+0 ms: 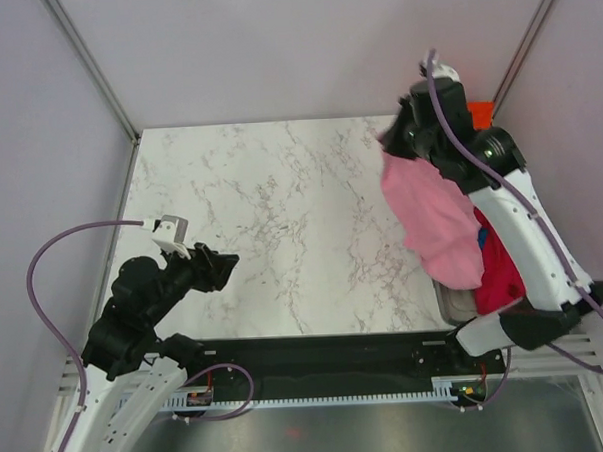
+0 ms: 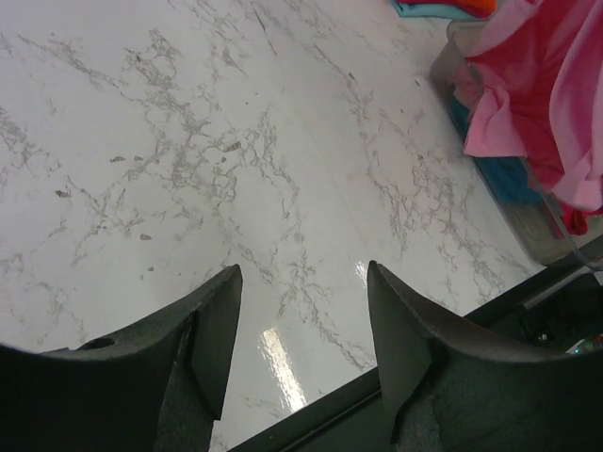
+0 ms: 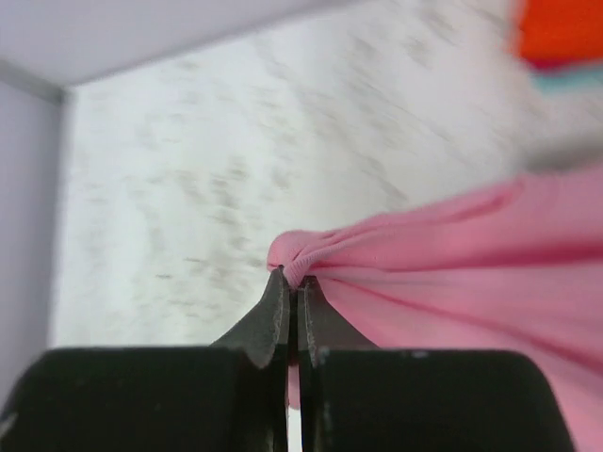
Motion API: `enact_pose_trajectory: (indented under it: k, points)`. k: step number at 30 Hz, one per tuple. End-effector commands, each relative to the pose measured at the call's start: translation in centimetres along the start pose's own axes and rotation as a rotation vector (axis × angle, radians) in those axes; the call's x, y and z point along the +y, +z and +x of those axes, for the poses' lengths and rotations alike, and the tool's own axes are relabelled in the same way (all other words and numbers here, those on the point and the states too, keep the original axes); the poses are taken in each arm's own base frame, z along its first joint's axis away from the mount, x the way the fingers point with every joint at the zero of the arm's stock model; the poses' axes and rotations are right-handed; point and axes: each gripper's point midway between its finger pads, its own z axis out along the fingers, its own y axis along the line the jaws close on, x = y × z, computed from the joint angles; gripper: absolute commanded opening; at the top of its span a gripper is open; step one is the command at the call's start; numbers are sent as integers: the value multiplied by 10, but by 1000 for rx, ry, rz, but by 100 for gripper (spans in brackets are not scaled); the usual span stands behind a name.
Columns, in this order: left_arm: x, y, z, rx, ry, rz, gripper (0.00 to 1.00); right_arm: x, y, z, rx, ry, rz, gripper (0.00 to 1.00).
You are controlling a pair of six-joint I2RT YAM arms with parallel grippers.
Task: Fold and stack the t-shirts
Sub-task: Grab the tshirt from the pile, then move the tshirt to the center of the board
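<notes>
Pink cloth first: your right gripper (image 3: 294,282) has its jaws pinched tight on a bunched edge of the light pink t-shirt (image 1: 431,215), which hangs in the air over the bin (image 1: 453,301) at the table's (image 1: 271,217) right edge. Left gripper (image 2: 301,273) gapes wide, empty, low over the marble. Judgement — early going: this tee isn't spread or folded yet, and the crimson tee (image 1: 499,277) lies unfolded in the bin.

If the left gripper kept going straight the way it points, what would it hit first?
Likely the bare marble tabletop: the left gripper, open, angles down toward it. The light pink t-shirt and the bin lie off to the side; depth is hard to judge.
</notes>
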Motion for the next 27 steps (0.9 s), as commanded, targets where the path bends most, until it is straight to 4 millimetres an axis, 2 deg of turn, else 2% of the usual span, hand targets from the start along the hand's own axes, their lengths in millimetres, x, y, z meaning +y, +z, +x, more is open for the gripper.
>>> enact_pose_trajectory:
  k: [1, 2, 3, 5, 6, 7, 8, 9, 10, 11, 12, 13, 14, 15, 16, 17, 18, 19, 20, 21, 23, 24, 27]
  points:
    - [6, -4, -11, -65, 3, -34, 63, 145, -46, -33, -23, -137, -438, 0]
    - [8, -5, -12, -72, 3, -41, 63, 176, -33, -33, -30, -173, -464, 0]
    - [9, -5, -12, -72, 1, -46, 63, 210, -95, -82, -175, -119, -641, 0]
    - [10, -5, -13, -75, 1, -53, 63, 231, -113, -122, -301, -33, -736, 0]
    - [11, -5, -13, -75, -1, -58, 63, 228, -110, -132, -335, -14, -726, 0]
    - [11, -5, -12, -73, -1, -62, 63, 230, -121, -159, -447, 42, -755, 0]
    - [12, -5, -12, -73, -1, -65, 63, 210, -155, -178, -532, 83, -768, 0]
    - [12, -5, -11, -67, -2, -66, 63, 202, -124, -165, -507, 78, -693, 0]
    - [11, -6, -12, -72, -3, -63, 63, 186, -124, -176, -562, 122, -633, 0]
    - [12, -5, -11, -68, -3, -65, 63, 166, -133, -182, -588, 160, -595, 0]
    - [12, -5, -11, -67, -3, -66, 63, 144, -95, -170, -547, 167, -488, 0]
    - [12, -4, -11, -66, -4, -68, 63, 126, -78, -164, -523, 217, -435, 0]
    - [13, -4, -10, -61, -4, -70, 63, 104, -74, -160, -517, 251, -396, 0]
    - [13, -3, -9, -57, -4, -71, 63, 61, -18, -130, -435, 255, -246, 0]
    - [13, -1, -9, -50, -4, -74, 63, 39, 5, -108, -374, 291, -186, 24]
    - [13, -1, -9, -50, -4, -74, 63, 23, 20, -83, -301, 288, -168, 45]
    - [14, 0, -8, -43, -5, -76, 63, -23, 63, -28, -176, 287, -36, 63]
    - [14, 1, -7, -38, -5, -78, 63, -44, 77, 2, -105, 302, 12, 86]
    - [18, 2, -7, -38, -5, -101, 63, -55, 83, 29, -42, 320, 17, 93]
    - [19, 2, -7, -37, -7, -105, 63, -85, 99, 77, 53, 320, 84, 96]
    - [21, 5, -4, -24, -8, -114, 63, -100, 98, 100, 78, 321, 102, 98]
    - [21, 6, -4, -17, -11, -117, 63, -104, 99, 121, 124, 313, 90, 98]
    - [23, 21, 9, 67, -20, -128, 62, -99, 82, 128, 131, 274, 35, 98]
